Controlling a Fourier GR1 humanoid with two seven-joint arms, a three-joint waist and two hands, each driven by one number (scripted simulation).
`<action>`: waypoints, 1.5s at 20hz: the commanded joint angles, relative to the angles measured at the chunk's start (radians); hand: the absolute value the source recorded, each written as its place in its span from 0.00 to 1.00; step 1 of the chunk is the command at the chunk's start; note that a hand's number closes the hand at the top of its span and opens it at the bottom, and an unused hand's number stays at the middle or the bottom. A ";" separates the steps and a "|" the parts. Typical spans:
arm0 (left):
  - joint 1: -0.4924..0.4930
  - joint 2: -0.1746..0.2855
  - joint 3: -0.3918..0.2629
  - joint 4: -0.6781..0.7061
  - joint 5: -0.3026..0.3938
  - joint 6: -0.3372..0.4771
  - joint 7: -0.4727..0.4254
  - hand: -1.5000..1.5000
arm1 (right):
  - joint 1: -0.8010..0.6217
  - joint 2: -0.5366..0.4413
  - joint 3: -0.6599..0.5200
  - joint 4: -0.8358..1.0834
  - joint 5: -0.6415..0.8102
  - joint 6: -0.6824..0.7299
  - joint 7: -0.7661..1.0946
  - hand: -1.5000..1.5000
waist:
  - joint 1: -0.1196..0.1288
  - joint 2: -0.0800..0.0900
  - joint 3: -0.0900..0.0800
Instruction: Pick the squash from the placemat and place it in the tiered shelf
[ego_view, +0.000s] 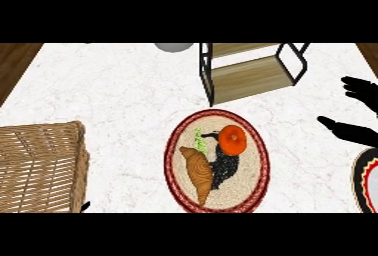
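Observation:
An orange, rounded squash (232, 139) lies on the upper part of the oval woven placemat (252, 186), which has a red rim and a dark bird print. Beside it on the placemat lies a brown croissant (196, 173). The tiered shelf (247, 75), with wooden boards in a dark wire frame, stands at the back, just beyond the placemat. My right hand (354, 131) is at the right edge, open with thumb and fingers spread, level with the squash and well to its right, holding nothing. A small black tip (85, 205) at the lower left may be my left hand.
A large wicker basket (40, 167) fills the left side of the counter. A dark, red-rimmed plate (365, 182) pokes in at the right edge below my right hand. A grey round object (173, 46) sits at the back, left of the shelf.

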 joint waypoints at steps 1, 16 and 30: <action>-0.217 -0.164 0.048 -0.032 0.077 0.065 -0.099 0.50 | -0.025 0.109 0.025 0.048 -0.042 -0.019 0.032 0.00 | -0.020 0.027 -0.022; -0.155 -0.260 0.172 -0.068 0.023 -0.140 -0.062 0.50 | -0.169 0.039 0.310 -0.053 0.020 0.307 0.206 0.00 | -0.013 0.008 -0.035; -0.181 -0.369 0.256 -0.084 -0.030 -0.266 -0.013 0.50 | -0.392 0.040 0.572 -0.101 0.395 0.359 0.651 0.00 | 0.010 0.009 -0.032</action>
